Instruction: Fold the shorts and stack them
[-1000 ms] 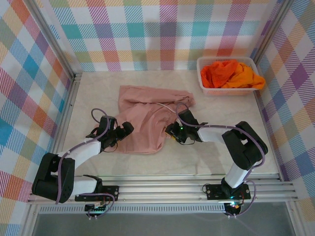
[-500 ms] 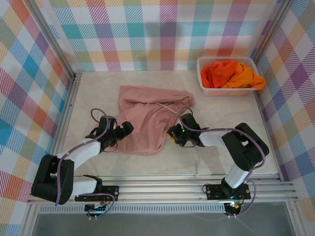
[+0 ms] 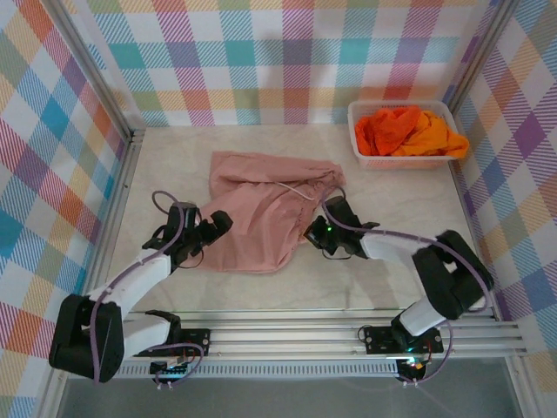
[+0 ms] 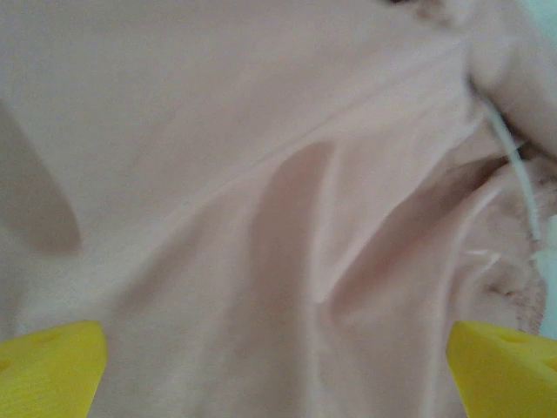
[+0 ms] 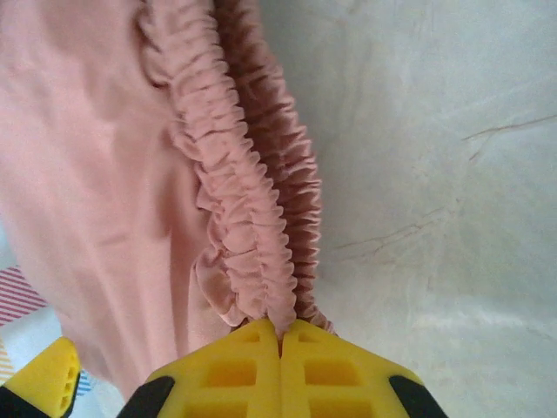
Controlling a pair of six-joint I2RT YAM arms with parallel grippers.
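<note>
The pink shorts (image 3: 261,213) lie rumpled midway on the pale table (image 3: 392,205), gathered waistband pinched in the closed right fingers (image 5: 235,370), the left fingers (image 4: 52,370) spread wide over their left side, orange shorts (image 3: 390,127) and yellow-orange shorts (image 3: 438,136) heaped in a white mesh basket (image 3: 400,162) at the far right corner, plaid walls (image 3: 287,52) around.

the pink shorts (image 3: 261,213) are soft, matt cloth, with a crinkly, bunched-up waist (image 5: 257,200). the orange shorts (image 3: 387,129) and yellow shorts (image 3: 439,135) are soft cloth too. the basket (image 3: 352,122) is white plastic. the table (image 3: 165,174) is pale and smooth, with thin lines like stone. the rails (image 3: 287,335) are ribbed grey metal. the right gripper (image 5: 280,331) is smooth yellow plastic.
</note>
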